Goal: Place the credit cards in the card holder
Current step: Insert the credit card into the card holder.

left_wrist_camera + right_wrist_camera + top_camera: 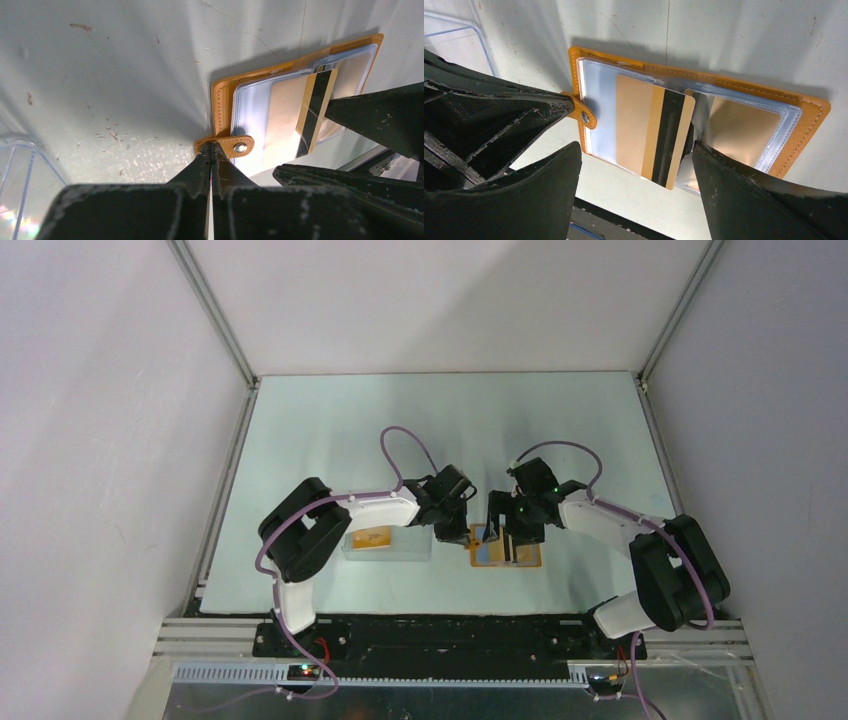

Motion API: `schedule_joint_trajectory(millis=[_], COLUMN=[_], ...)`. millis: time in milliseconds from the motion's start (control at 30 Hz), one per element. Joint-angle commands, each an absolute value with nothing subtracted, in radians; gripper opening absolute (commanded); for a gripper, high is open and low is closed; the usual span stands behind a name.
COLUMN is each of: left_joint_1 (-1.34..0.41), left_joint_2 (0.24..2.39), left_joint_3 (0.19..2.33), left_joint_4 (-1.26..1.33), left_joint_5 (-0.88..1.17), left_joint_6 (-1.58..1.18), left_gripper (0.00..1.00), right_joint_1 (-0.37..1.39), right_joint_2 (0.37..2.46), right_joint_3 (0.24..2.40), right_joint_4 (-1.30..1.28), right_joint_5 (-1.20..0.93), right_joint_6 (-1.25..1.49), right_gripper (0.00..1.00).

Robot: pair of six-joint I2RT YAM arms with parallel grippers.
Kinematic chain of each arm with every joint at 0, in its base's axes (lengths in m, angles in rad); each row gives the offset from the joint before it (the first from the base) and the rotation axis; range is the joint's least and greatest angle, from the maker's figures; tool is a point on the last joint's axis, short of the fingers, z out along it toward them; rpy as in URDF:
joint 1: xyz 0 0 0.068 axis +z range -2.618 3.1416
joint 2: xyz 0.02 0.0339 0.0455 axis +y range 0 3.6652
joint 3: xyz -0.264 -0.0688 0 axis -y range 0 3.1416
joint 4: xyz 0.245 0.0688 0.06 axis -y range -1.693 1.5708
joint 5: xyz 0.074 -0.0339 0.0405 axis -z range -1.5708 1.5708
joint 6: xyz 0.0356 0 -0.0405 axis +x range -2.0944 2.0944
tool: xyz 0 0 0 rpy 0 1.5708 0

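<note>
The card holder (pixel 811 112) lies open and flat on the pale surface (pixel 330 430), low in the centre of the overhead view, between the two arms. The left tool (pixel 211 150) is clenched on the holder's snap tab (pixel 235 146), its tips meeting on the strap at the wallet's left edge. The right tool (pixel 635 146) stands released, its fingers (pixel 734 200) spread wide either side of a credit card (pixel 634 120). The card rests, dark stripe up, across the holder's left blue-grey pocket (pixel 599 100). The right-hand finger's tip sits just beside the card's striped edge; whether it touches cannot be told. The left-hand finger stands apart from the card.

From overhead, the two tools hide only the upper part of the holder, and the card's dark stripe can be made out. That view also shows a clear box (pixel 410 548) just left of the holder, under the left forearm, with a second orange card (pixel 372 538) inside. The right wrist view shows the striped card lying at a slight tilt to the pocket. It also shows a golden sheen behind the right pocket's clear window (pixel 744 122); whether that is a card cannot be told. The left wrist view shows the pinch on the tab up close, with the right tool's dark fingers crossing the right side of the frame.
</note>
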State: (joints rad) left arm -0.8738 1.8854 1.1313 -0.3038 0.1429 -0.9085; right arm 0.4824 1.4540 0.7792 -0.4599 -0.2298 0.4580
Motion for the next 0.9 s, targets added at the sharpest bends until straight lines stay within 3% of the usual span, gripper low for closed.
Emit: schedule_joint_trajectory(millis=[0, 133, 300, 533, 867], left_joint_1=[-0.861, -0.861, -0.862, -0.861, -0.862], left_joint_2=[1.936, 1.936, 1.936, 1.937, 1.936], left_joint_3=[1.111, 1.112, 1.112, 1.112, 1.110], left_joint_4=[-0.382, -0.383, -0.383, -0.383, -0.382], left_joint_5=[0.088, 0.089, 0.092, 0.092, 0.090], left_joint_6=[-0.876, -0.875, -0.876, -0.876, -0.876], left_gripper=[0.00, 0.00, 0.00, 0.00, 0.00], right_joint_1=[0.482, 0.491, 0.543, 0.588, 0.568], right_joint_2=[1.489, 1.511, 1.548, 1.585, 1.497], right_joint_3=[0.788, 0.797, 0.833, 0.856, 0.893], right_joint_4=[-0.478, -0.434, -0.419, -0.360, -0.557], right_joint_5=[-0.223, -0.294, -0.337, -0.420, -0.240], right_joint_6=[0.429, 0.435, 0.447, 0.520, 0.457], right_gripper=[0.84, 0.73, 0.69, 0.70, 0.78])
